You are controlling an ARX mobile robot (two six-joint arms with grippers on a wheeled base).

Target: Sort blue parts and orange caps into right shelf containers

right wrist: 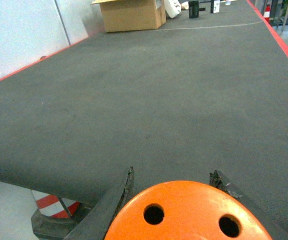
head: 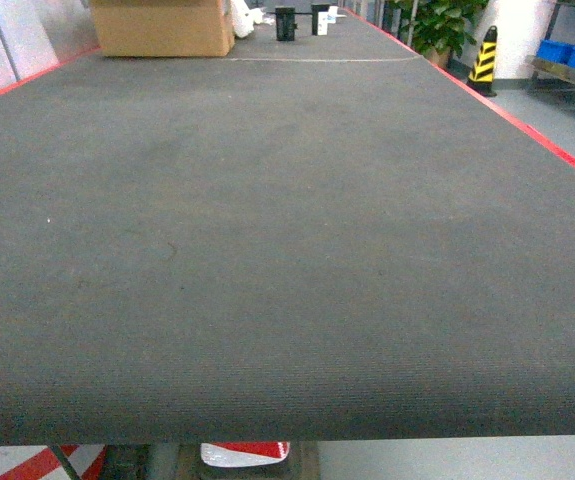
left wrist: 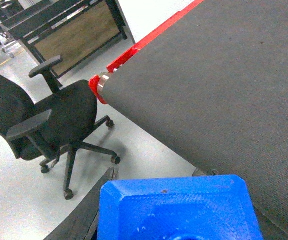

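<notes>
Grey surface (head: 287,250) fills head view, red edging. Cardboard box (head: 162,27) at far end. Office chair (left wrist: 43,125) on floor beside surface. Left pincer (left wrist: 179,212) clamped on blue part (left wrist: 176,205). Right pincer (right wrist: 171,200) clamped on orange cap (right wrist: 189,212), near surface's front edge.

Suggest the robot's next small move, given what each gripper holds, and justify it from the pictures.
Probably turn the base toward the blue crates, far right beyond the grey table. The right gripper is closed on an orange cap and the left gripper apparently carries a blue part, so both loads seem ready for delivery, and no crate is nearby.
</notes>
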